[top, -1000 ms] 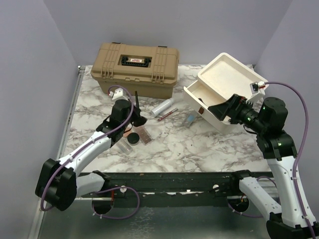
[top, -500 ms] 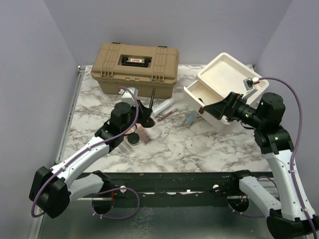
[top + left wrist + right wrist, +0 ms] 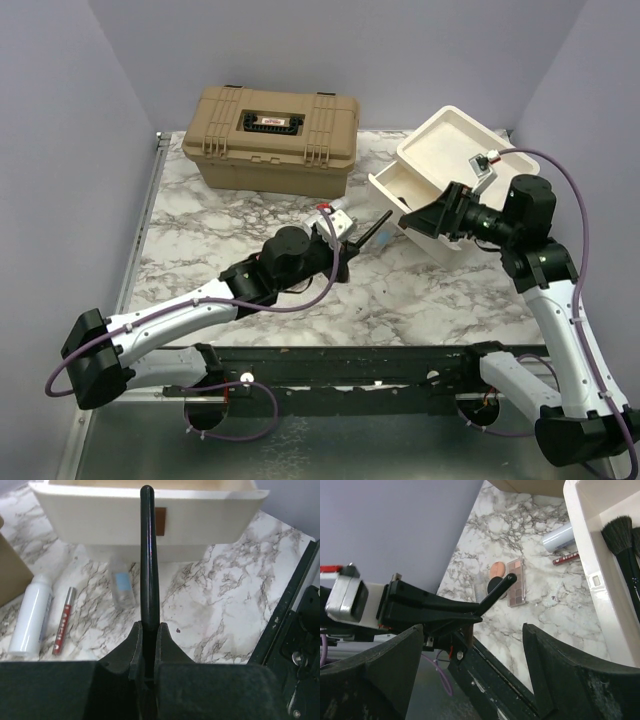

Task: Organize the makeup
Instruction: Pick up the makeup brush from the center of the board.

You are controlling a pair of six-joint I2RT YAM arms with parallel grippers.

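Above the marble surface (image 3: 400,290), my left end effector (image 3: 148,630) is pinching a black brush (image 3: 148,555), whose handle points at the white drawer box (image 3: 210,525). My right end effector (image 3: 428,215) hangs spread wide beside the open drawer (image 3: 390,186), where more brushes (image 3: 619,535) lie. A white tube (image 3: 30,615), a red lip gloss (image 3: 64,620) and a small clear bottle (image 3: 122,582) lie on the surface near the box.

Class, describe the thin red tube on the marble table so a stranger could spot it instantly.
Find the white drawer box; on the marble table near it lies a white bottle. Alongside that bottle lies the red tube: far thinner, and the only red item among white and clear neighbours.
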